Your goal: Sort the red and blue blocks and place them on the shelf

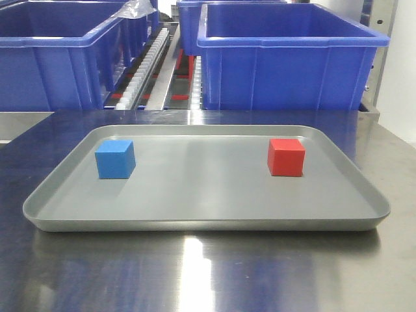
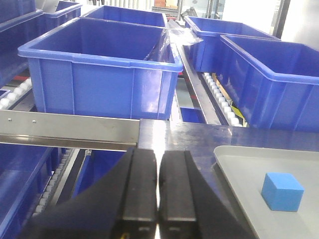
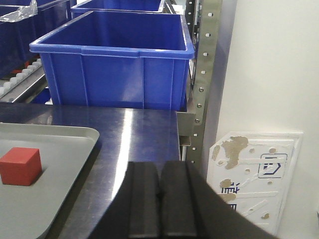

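Note:
On a grey tray (image 1: 208, 218) a blue block (image 1: 115, 158) rests at the left and a red block (image 1: 286, 156) at the right, well apart. In the left wrist view the blue block (image 2: 282, 191) lies right of my left gripper (image 2: 158, 155), which is shut and empty above the steel surface, left of the tray (image 2: 234, 164). In the right wrist view the red block (image 3: 20, 166) sits on the tray (image 3: 82, 142), left of my right gripper (image 3: 159, 167), which is shut with nothing in it. Neither gripper shows in the front view.
Large blue bins (image 1: 286, 58) (image 1: 55, 55) stand on roller shelving behind the steel table (image 1: 208, 273). More bins (image 2: 102, 69) (image 2: 276, 82) flank the left arm. A shelf upright (image 3: 202, 74) and a white foam panel (image 3: 259, 174) are right of the right gripper.

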Robot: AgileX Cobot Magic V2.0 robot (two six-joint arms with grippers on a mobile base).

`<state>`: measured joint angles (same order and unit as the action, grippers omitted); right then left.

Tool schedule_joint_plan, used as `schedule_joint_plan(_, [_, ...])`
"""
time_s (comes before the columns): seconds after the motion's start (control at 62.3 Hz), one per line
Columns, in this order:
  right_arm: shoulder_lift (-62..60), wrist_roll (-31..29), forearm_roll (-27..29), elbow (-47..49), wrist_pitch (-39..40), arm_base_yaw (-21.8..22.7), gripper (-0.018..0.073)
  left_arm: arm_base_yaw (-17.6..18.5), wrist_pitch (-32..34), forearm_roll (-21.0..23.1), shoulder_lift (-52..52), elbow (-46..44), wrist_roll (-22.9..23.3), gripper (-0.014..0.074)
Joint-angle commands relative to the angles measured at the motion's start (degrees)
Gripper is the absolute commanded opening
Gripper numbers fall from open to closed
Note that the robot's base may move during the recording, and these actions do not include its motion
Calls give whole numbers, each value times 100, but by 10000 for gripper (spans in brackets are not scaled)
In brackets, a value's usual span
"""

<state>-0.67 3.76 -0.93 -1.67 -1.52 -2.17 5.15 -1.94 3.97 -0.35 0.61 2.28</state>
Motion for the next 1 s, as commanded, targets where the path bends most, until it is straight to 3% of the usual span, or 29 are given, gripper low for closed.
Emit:
schedule_joint_plan(0.0, [-104,-41,-55,118,487,-2,54,9,506,25,-109,136,14,125])
schedule_joint_plan(0.514, [-104,-41,-55,226,361,-2,54,9,506,25,-109,136,14,125])
schedule_joint_plan(0.803, [189,-41,48,1348,-1665,-2,54,9,506,25,-109,136,14,125])
schedule_joint_plan(0.98, [1210,-41,408,2034,-2095,-2,54,9,506,25,-109,136,14,125])
